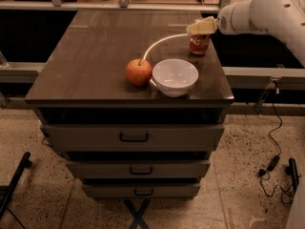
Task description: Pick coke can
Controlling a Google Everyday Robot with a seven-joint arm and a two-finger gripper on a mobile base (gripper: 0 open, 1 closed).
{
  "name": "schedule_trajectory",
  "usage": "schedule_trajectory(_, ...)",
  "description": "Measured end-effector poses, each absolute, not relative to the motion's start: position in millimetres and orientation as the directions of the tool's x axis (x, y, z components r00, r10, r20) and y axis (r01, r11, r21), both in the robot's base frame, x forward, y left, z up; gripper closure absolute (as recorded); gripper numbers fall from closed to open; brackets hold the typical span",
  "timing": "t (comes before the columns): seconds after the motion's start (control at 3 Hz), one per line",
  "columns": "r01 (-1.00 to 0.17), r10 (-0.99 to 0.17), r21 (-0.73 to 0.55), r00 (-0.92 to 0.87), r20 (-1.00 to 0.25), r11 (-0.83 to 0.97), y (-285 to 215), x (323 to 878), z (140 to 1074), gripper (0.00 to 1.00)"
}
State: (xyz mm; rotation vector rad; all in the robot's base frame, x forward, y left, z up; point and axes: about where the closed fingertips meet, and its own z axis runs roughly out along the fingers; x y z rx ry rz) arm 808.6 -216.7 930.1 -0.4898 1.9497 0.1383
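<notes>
- On the left half of the dark brown wooden cabinet top the surface is bare; three drawers with dark handles sit stacked below its front edge.
- Near the front, left of centre, stands a round red-orange apple, stem up.
- Just beside the apple, to its right and about touching it, sits a round white ceramic bowl, close to the front edge.
- Behind the bowl, near the right rear of the top, the small red cylindrical coke can stands upright on the wood, apart from the bowl.
- Directly over the can's top, the beige two-finger gripper covers the lid; I cannot tell how far open it is or whether it grips the can.
- Reaching in from the right edge, the white rounded robot arm carries the gripper.
- Lower right, a black cable lies on the speckled floor.
</notes>
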Motion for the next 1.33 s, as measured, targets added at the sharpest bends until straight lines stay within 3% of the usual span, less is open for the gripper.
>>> schedule_trajectory(0.33, -0.385, -0.256, -0.103, -0.371, -0.893, 0.917, -221.4, 810.2, 920.8, 0.18)
schedule_trajectory(1.33, -0.417, -0.273, -0.118, -0.334, -0.902, 0.901, -220.1, 806.8, 930.6, 0.88)
